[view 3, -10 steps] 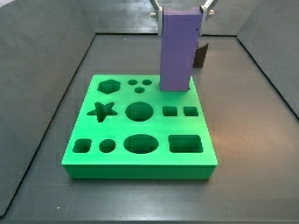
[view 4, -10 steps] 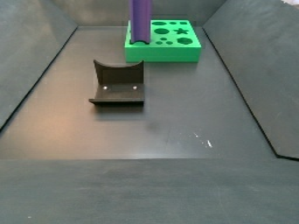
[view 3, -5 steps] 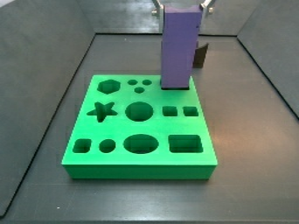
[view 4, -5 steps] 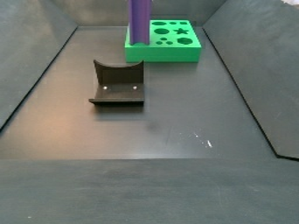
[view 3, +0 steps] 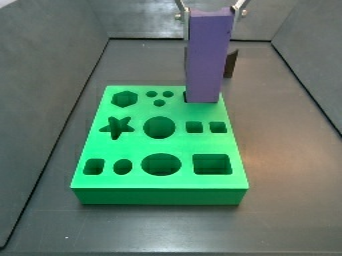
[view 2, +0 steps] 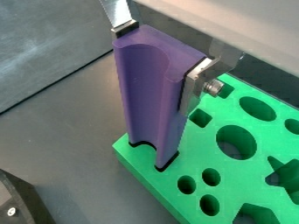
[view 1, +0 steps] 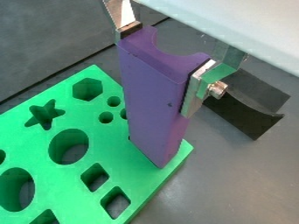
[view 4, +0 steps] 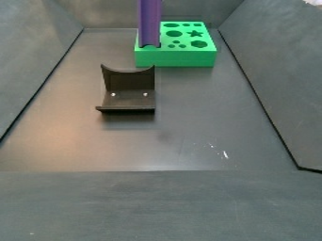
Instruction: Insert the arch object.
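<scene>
Your gripper (view 1: 163,61) sits above the far corner of the green shape-sorting board (view 3: 134,150), with its silver fingers (view 1: 201,77) clamped on the upper part of the arch object (view 1: 156,96), the tall purple block. You can see the same grip in a wrist view, where a silver finger plate (view 2: 200,77) presses a flat side of the purple block (view 2: 155,96) and a long groove runs down its length. In a side view the arch object (view 3: 205,55) stands upright, its lower end meeting the board's top face at the far right corner, beside the hexagon hole (view 3: 124,98) and the three small round holes (view 3: 159,97); you cannot tell from these views how deep it sits in the board. In a side view the purple block (view 4: 149,21) rises at the near left corner of the green board (view 4: 189,49), and the dark fixture (view 4: 126,89) stands on the floor well apart from it.
</scene>
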